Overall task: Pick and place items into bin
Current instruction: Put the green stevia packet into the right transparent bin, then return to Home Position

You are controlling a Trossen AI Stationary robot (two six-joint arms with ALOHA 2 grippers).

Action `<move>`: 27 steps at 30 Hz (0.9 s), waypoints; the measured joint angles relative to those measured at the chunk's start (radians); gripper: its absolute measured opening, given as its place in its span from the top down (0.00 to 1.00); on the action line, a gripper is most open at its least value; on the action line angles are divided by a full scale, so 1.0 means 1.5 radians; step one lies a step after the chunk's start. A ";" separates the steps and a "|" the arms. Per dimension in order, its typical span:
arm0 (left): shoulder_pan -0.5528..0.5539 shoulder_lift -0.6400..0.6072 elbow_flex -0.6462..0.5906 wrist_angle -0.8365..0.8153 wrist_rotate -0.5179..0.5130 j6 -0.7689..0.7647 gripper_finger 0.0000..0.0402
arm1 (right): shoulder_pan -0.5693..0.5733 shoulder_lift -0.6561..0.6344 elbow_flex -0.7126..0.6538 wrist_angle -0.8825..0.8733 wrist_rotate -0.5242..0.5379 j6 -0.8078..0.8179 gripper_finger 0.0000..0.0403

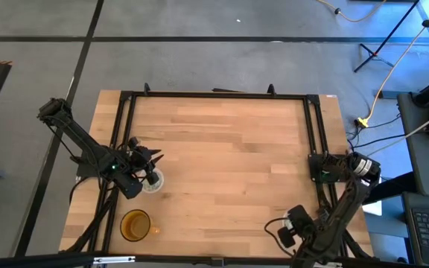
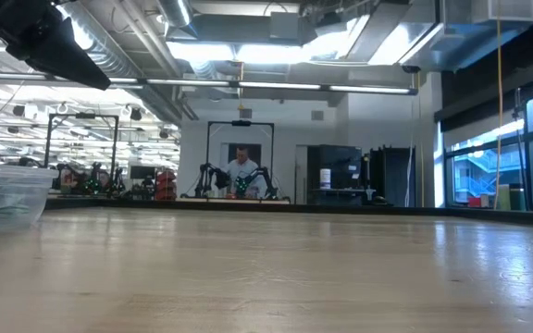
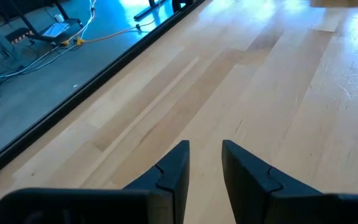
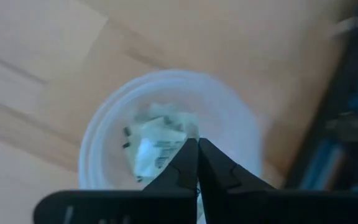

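The wooden table (image 1: 229, 149) is bare but for three cups: near one side edge a clear cup (image 1: 153, 181) and an amber cup (image 1: 135, 225) just beside it, and toward the other side a second clear cup. I am the right gripper (image 4: 197, 142), and my own camera looks straight down into that second clear cup, whose round rim rings my tips. The packets (image 4: 156, 142) lie jumbled in its bottom, pale green and white. The plainest one sits just to the side of my tips rather than squarely under them, its long edge slanted across my closing line. My jaws are pressed together, tip against tip. I cannot tell whether they nip a corner of a packet. If they hold nothing, I judge the coming move needs them parted and shifted slightly toward that packet, straddling its short width. The left gripper (image 3: 205, 146) is parted and looks out over bare boards, with no packet in its sight.
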 joint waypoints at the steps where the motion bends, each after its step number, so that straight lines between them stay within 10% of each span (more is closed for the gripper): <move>1: 0.000 0.000 0.000 0.000 0.000 0.000 0.78 | 0.000 0.000 -0.011 0.024 0.000 0.001 0.99; 14: 0.000 0.000 0.000 0.000 0.002 0.000 0.78 | -0.002 0.000 -0.048 0.051 0.000 -0.047 0.92; 27: 0.000 0.000 0.000 0.001 0.180 0.000 0.78 | -0.014 0.000 0.026 -0.043 -0.096 -0.162 0.67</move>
